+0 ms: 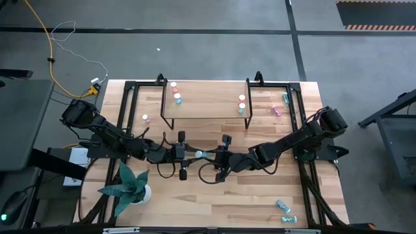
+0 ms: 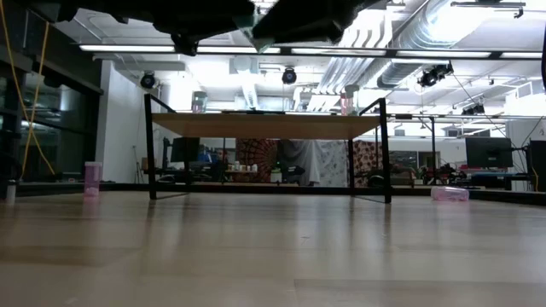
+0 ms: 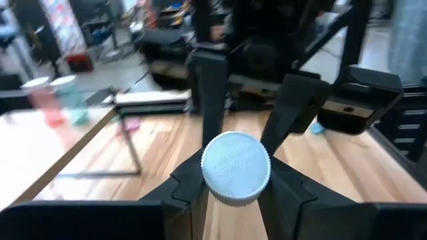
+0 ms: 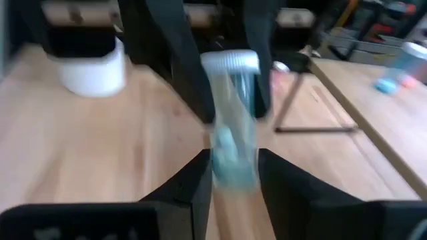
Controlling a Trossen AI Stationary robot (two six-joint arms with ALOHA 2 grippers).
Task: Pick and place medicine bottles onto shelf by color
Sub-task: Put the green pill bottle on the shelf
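Your left gripper (image 1: 190,155) and right gripper (image 1: 214,156) both clasp one teal bottle (image 1: 201,155) at frame centre: a handover. Next, free one side, then carry it to the shelf (image 1: 208,99).

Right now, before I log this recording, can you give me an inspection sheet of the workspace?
Surface: wooden table, nothing spilled.
Job's things: shelf holds a few bottles at each end. One teal bottle is in the air at mid-table. Loose bottles lie near the front right corner, and more are beside the shelf.
Clutter: potted plant at the front left.
Grippers: left gripper has its fingers closed on the teal bottle's cap end. Right gripper is at the other end.
Cables: yellow cable on the floor, left of the table.
Surroundings: grey floor, no person seen.
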